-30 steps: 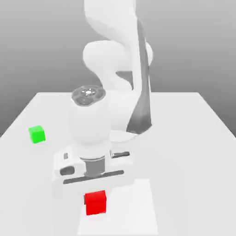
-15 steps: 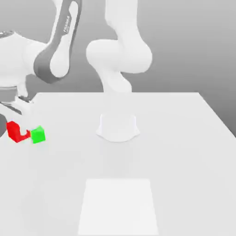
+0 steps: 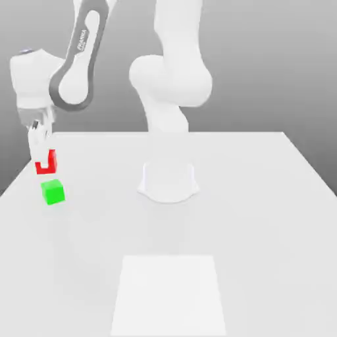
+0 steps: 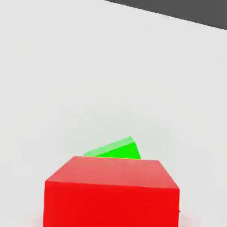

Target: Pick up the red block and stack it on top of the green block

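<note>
White table (image 3: 263,217), Panda arm (image 3: 172,79) planted mid-table, elbow swung toward the exterior view's left. Gripper (image 3: 43,153) hung near the table's far left corner in that view, pointing down, clamped narrow on the red block (image 3: 46,162). Block carried clear of the surface, partly masked by a finger (image 3: 41,146) in front.

Green block (image 3: 52,191) sat on the table, directly below the red one and a touch toward the exterior view's right. Visible gap between the two, not touching.

Key relation: target lay straight down from the pincer, small lateral offset left to trim. Cubes, so no long axis to align; only the yaw match of faces counted.

View differences: exterior view gave the vertical gap and the arm pose. Hand view gave the overlap: red block (image 4: 111,193) up close, covering most of the green block (image 4: 116,150), only a green sliver poking out past its far edge, and that sliver skewed relative to the red edge. Judged: centring and rotation not yet matched, correction needed ahead of the descent.
</note>
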Robot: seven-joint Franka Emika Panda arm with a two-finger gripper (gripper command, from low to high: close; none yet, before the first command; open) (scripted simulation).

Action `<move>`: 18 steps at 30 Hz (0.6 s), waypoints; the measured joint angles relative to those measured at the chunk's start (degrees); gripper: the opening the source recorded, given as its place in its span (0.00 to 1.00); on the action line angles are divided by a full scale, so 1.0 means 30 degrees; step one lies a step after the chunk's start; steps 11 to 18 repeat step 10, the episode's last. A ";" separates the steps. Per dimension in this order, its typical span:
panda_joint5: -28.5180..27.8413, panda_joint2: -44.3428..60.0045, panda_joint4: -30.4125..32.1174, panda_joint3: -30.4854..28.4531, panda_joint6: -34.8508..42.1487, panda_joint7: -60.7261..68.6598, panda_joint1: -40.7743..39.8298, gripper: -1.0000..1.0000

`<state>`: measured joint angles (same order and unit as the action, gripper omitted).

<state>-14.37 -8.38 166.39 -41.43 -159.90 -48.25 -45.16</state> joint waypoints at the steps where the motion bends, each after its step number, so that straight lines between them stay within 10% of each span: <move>1: 0.0465 0.0353 0.0006 -0.0112 -0.0321 0.0317 0.0231 0.00; 8: 0.6085 0.3094 0.0013 0.0240 -0.2432 0.4235 0.1603 0.00; 9: 0.7184 0.3497 -0.0013 0.0675 -0.2681 0.5016 0.1449 1.00; 18: 0.7183 0.3497 -0.0013 0.0675 -0.2681 0.5016 0.1455 1.00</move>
